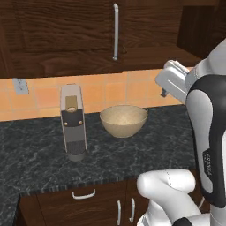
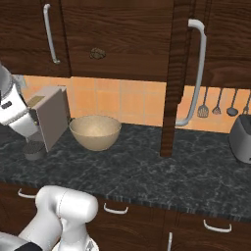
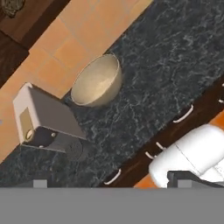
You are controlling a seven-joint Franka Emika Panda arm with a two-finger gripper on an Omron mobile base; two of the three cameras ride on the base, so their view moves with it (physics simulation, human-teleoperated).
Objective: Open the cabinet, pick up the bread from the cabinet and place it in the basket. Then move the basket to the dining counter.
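Right base view: cabinet right door swung open, basket waiting below; finger spacing cannot be told.

We see a black speckled granite worktop running along a backsplash of orange-tan square tiles. A white wall outlet sits in the tiles at the left. A tall grey-and-black appliance stands on the granite. Below the worktop edge are dark brown low cabinets with short curved silver handles. In the right base view, dark kitchen utensils hang against the tiles at the far right, above a rounded grey appliance resting on the granite. Lighting is even, with soft shadows.
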